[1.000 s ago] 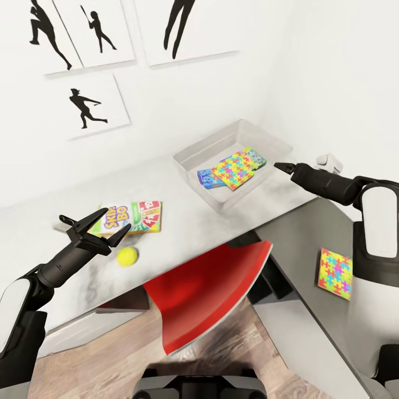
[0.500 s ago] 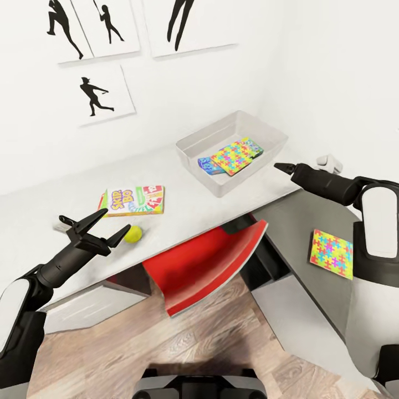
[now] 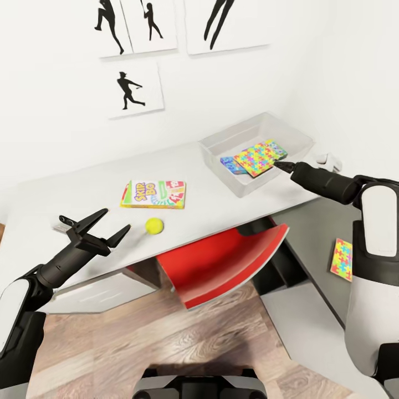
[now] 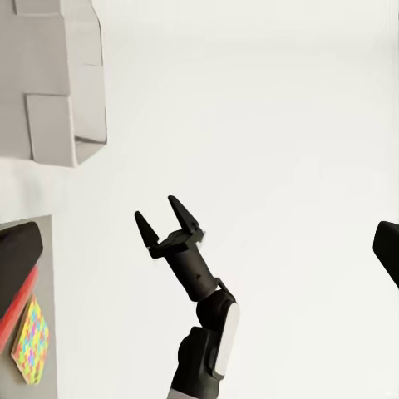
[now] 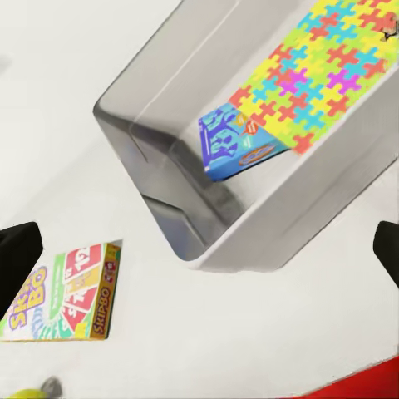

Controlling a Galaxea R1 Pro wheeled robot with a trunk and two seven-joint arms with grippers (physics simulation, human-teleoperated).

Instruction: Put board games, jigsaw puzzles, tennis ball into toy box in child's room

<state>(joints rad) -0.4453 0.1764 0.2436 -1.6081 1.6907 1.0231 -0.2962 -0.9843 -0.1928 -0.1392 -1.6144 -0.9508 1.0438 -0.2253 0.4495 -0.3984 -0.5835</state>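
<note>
**Grey toy box holds three boxes; ball and Skip-Bo lie on the desk**

White desk [image 3: 83, 188] carries the toy box [image 3: 221, 149], with a jigsaw puzzle [image 3: 260, 157] lying over two board games [image 3: 229, 164] inside. Skip-Bo game [image 3: 153, 194] lies flat mid-desk, the tennis ball [image 3: 154, 225] near it at the front edge. Left tool [image 3: 105, 227] hovers spread wide, empty. Right tool [image 3: 282, 165] sits beside the box; it is open and empty. Another puzzle [image 3: 342, 259] lies on the lower grey cabinet [image 3: 310, 233].

Child's room: toy box [image 3: 252, 185], baseball silhouettes [image 3: 128, 88].
</note>
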